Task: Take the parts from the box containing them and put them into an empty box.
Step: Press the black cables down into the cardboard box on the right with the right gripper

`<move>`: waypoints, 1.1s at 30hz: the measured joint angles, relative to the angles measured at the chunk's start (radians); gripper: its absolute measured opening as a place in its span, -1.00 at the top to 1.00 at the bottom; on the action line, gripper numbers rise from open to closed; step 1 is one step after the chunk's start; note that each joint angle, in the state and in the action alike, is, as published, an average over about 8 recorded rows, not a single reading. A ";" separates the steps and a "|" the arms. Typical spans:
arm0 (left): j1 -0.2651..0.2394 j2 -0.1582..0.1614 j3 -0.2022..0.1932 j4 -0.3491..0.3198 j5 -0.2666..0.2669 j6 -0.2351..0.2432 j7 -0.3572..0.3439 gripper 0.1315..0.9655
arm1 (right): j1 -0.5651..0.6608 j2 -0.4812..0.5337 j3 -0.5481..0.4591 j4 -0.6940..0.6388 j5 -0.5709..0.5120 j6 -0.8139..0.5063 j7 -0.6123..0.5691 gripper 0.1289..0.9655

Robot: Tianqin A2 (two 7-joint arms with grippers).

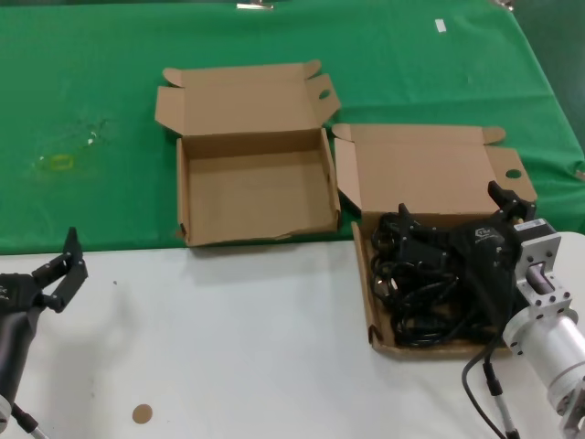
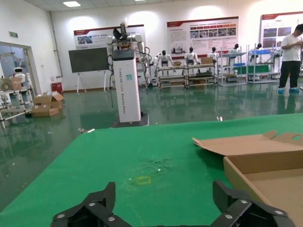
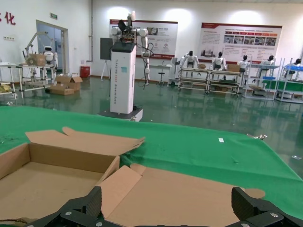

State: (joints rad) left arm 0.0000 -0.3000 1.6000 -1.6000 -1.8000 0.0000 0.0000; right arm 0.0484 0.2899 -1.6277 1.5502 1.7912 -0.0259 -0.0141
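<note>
Right gripper (image 1: 457,224), fingers spread, hangs over tangled black power cords (image 1: 425,288) in the longer brown cardboard box (image 1: 373,311); left gripper (image 1: 62,265), fingers apart, waits near left beside the smaller empty cardboard box (image 1: 183,197).

The right gripper (image 1: 452,229) reaches forward and low, fingers spread wide. The left gripper (image 1: 62,270) waits at the left, fingers apart.

Tangled black cords (image 1: 422,291) in longer box (image 1: 430,174), squarer box (image 1: 256,194) seemingly empty

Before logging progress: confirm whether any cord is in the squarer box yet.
No: the squarer box holds nothing, and all cords lie in the longer box.
</note>
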 joint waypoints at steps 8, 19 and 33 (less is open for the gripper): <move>0.000 0.000 0.000 0.000 0.000 0.000 0.000 -0.26 | 0.003 0.000 -0.001 -0.002 0.000 0.001 0.000 -1.00; 0.000 0.000 0.000 0.000 0.000 0.000 0.000 0.21 | 0.023 0.065 -0.043 -0.009 0.009 0.009 0.015 -1.00; 0.000 0.000 0.000 0.000 0.000 0.000 0.000 0.80 | 0.156 0.513 -0.296 0.055 0.058 -0.050 0.124 -1.00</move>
State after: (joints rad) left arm 0.0000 -0.3000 1.6000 -1.6000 -1.7999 0.0000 0.0000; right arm 0.2046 0.8032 -1.9236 1.6049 1.8492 -0.0759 0.1098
